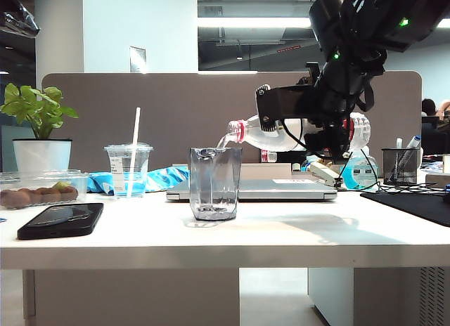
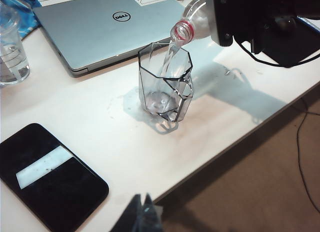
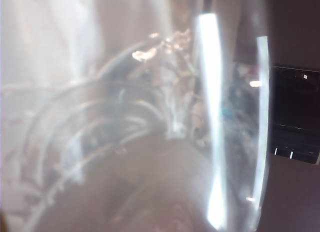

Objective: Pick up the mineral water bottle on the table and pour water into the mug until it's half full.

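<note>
Pouring is what you see from where the room camera stands: the right gripper (image 1: 330,129) has its fingers clamped around the body of the mineral water bottle (image 1: 281,134), which lies nearly level in the air with its red neck ring pointing left, just above the rim of the mug (image 1: 214,183). A thin stream runs from the mouth down into it. The bottle is clear ribbed plastic; the mug is smoky, faceted, thick at the base, and stands on the white surface (image 1: 281,235). Behind it lies one closed silver laptop (image 1: 281,190). Off to the left: one lidded plastic cup with a straw (image 1: 129,170), one black phone (image 1: 62,220), one potted plant (image 1: 41,133).

The left wrist view looks down on the same thing. Bottle mouth (image 2: 183,30) sits over the mug (image 2: 166,82), water running in, a little pooled at the bottom. The black right gripper (image 2: 250,17) covers the rest of the bottle. The Dell laptop (image 2: 110,27) is just behind the mug, the phone (image 2: 47,179) well apart nearer the edge. Of the left gripper (image 2: 141,217) only a dark tip pokes in, so I can't tell if its fingers are open; it hangs off the surface's edge, holding nothing that I can see.

The right wrist view is basically all bottle (image 3: 125,117): blurry clear plastic, ribs and glare pressed right up to the lens.
</note>
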`<state>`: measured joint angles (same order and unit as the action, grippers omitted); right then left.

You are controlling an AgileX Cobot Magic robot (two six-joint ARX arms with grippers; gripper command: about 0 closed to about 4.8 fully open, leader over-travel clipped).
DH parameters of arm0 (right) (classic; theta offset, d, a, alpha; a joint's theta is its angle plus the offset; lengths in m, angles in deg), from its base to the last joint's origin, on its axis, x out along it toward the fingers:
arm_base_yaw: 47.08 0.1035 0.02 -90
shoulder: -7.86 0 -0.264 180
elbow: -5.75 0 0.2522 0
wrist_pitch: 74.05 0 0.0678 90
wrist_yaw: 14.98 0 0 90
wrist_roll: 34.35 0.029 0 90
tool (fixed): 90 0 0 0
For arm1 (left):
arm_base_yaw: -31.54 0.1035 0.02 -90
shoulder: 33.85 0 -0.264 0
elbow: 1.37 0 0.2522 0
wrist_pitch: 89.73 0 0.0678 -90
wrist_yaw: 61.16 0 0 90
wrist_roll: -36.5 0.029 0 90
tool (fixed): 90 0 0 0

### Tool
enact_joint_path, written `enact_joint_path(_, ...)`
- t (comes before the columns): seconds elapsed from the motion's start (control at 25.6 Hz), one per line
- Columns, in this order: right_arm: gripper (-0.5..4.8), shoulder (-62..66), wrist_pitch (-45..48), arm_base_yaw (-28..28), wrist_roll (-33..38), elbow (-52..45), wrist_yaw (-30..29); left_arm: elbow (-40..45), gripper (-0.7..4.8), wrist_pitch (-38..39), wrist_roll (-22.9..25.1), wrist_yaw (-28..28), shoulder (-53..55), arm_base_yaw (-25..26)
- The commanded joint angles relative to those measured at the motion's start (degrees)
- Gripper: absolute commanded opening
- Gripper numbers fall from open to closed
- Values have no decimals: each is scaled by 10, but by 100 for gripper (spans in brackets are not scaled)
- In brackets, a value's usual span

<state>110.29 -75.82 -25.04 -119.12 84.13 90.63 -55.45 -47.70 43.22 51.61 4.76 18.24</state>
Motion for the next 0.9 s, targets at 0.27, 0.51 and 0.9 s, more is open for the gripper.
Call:
enact_joint_path(0.27, 282, -9, 32, 7, -58, 6, 32, -3, -4, 18, 4, 0, -1, 0)
enact_joint_path(0.51, 282, -9, 48, 12, -73, 6, 40, -3, -4, 20, 15, 0, -1, 0)
enact_joint_path(0.9, 282, -9, 64, 13, -80, 7, 44, -3, -4, 27, 17, 0, -1, 0)
